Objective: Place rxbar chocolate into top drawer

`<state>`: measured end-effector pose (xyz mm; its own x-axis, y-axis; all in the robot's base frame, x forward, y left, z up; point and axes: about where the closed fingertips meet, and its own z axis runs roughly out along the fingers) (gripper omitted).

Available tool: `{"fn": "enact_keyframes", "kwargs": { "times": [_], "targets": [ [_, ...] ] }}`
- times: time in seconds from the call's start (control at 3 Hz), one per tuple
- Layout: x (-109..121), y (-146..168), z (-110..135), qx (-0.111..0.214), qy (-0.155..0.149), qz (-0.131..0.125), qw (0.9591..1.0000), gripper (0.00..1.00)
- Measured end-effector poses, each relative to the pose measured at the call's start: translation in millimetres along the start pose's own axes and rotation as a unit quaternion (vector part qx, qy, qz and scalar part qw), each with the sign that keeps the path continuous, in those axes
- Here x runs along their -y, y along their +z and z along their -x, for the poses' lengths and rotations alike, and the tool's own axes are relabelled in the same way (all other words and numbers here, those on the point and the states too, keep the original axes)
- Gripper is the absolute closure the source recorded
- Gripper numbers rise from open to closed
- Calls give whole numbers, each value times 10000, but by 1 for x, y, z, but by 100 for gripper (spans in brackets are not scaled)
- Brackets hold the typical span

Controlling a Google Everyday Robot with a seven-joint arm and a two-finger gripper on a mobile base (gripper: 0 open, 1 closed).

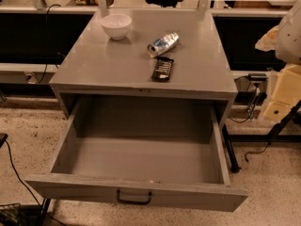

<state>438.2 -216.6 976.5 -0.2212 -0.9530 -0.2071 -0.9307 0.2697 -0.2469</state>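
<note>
The top drawer point(70, 186) stands pulled far out across the lower half of the frame, its dark handle point(134, 199) centred on the front panel; the back of its interior lies in shadow under the cabinet top point(99, 65). The rxbar chocolate point(162, 69) lies flat on that top, right of centre and near the front edge, its white print too small to read. Just behind it, close but apart, a silver-blue can point(163, 44) lies on its side, and a white bowl point(116, 26) stands at the upper left of the top. The gripper point(278, 102) sits at the right edge of the frame, a cream blocky shape partly cut off, well apart from the bar; whether it is apart or together I cannot tell.
</note>
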Motion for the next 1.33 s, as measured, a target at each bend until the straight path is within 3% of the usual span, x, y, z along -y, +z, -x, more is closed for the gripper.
{"fn": "enact_keyframes", "kwargs": {
  "times": [0.67,1.0,1.33],
  "targets": [
    [11,-1,2,86,-50,-140,9999,0],
    [68,1,4,282,144,-714,9969,0],
    [140,-1,9,874,363,-1424,9853,0]
  ]
}}
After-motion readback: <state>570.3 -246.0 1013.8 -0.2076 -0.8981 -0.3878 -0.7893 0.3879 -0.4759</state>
